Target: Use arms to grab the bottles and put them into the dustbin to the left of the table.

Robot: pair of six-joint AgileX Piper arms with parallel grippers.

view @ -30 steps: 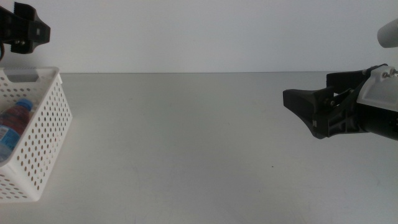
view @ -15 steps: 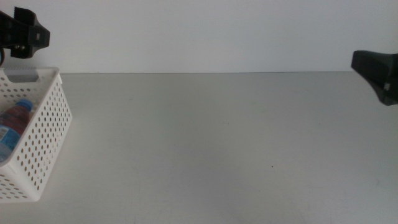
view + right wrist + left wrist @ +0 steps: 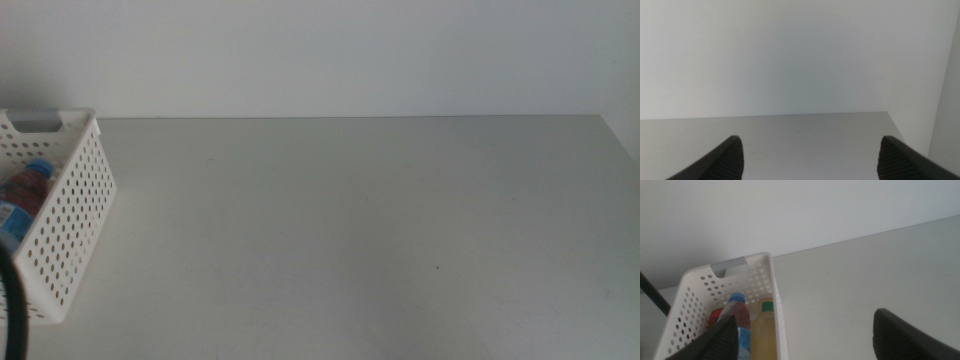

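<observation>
The white perforated dustbin (image 3: 72, 215) stands at the table's left edge. In the middle view only the clear water bottle with blue cap and label (image 3: 25, 185) shows inside it. The left wrist view looks down into the dustbin (image 3: 767, 267): the water bottle (image 3: 740, 320), the yellow tea bottle (image 3: 765, 332) and the red can (image 3: 716, 315) lie inside together. My left gripper (image 3: 805, 317) is open and empty, above and beside the dustbin. My right gripper (image 3: 810, 140) is open and empty over the bare table. Neither gripper shows in the middle view.
The light-grey table (image 3: 350, 220) runs to a white wall behind, and its right edge (image 3: 620, 140) shows. A dark cable (image 3: 12, 310) curves up at the bottom left corner, in front of the dustbin.
The right gripper has drawn back to the right and left the middle view. The left gripper, which was above the dustbin at the top left, has left that view too.
</observation>
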